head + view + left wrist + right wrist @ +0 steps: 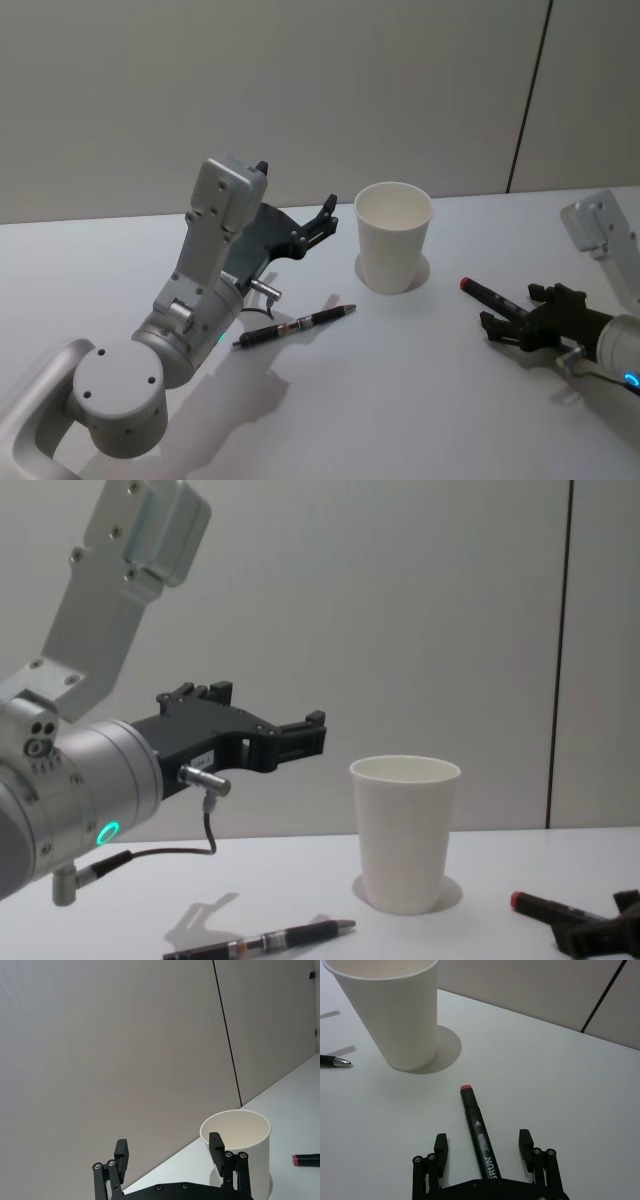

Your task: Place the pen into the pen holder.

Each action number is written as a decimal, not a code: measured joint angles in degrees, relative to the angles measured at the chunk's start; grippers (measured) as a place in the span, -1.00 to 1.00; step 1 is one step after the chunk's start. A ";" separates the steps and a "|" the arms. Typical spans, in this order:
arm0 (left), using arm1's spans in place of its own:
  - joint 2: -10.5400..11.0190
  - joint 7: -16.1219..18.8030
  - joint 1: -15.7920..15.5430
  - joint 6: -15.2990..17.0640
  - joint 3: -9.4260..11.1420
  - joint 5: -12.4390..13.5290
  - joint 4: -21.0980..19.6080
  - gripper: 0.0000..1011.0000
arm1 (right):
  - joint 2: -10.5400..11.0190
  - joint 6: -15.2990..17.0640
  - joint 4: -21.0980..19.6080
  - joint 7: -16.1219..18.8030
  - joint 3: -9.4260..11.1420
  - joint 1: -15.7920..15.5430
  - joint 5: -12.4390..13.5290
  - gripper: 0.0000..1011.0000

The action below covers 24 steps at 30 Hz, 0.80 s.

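Pen [295,325]: lies flat on the table [400,410], just in front of the left arm. Black barrel, silver tip toward the pen holder [393,240], short of it and not touching.

Pen holder: stands upright mid-table, mouth up. White paper cup with a rolled rim, tapering to the base.

Left gripper [328,218]: hangs in the air above and behind the pen, slightly above rim height. Points at the pen holder from its left. Jaws wide apart, nothing between them. Touches neither pen nor pen holder.

Right gripper [513,308]: sits low at the table to the right of the pen holder, pointing toward it. Jaws spread wide, straddling a black marker [490,296] with a red end. Marker flat on the table, red end toward the pen holder, near it but apart. In the right wrist view, one finger on each side of the barrel with a gap on both sides, not clamped.
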 joint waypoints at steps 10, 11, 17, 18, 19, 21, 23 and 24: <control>0.00 0.00 0.00 0.00 0.00 0.00 0.00 0.98 | -0.18 0.19 0.15 -0.12 -0.15 0.04 0.08 0.46; 0.00 0.00 0.00 0.00 0.00 0.00 0.00 0.98 | -0.18 0.19 0.15 -0.12 -0.15 0.04 0.08 0.46; 0.00 0.00 0.00 0.00 0.00 0.00 0.00 0.98 | -0.23 0.27 0.23 -0.18 -0.19 0.04 0.09 0.38; 0.00 0.00 0.00 0.00 0.00 0.00 0.00 0.98 | -0.23 0.27 0.23 -0.18 -0.19 0.04 0.09 0.37; 0.00 0.00 0.00 0.00 0.00 0.00 0.00 0.98 | -0.24 0.28 0.24 -0.19 -0.19 0.03 0.09 0.36; 0.00 0.00 0.00 0.00 0.00 0.00 0.00 0.98 | -0.25 0.29 0.26 -0.20 -0.20 0.04 0.09 0.32; 0.00 0.00 0.00 0.00 0.00 0.00 0.00 0.98 | -0.26 0.31 0.30 -0.21 -0.21 0.04 0.09 0.31; 0.00 0.00 0.00 0.00 0.00 0.00 0.00 0.98 | -0.26 0.31 0.30 -0.21 -0.21 0.04 0.09 0.29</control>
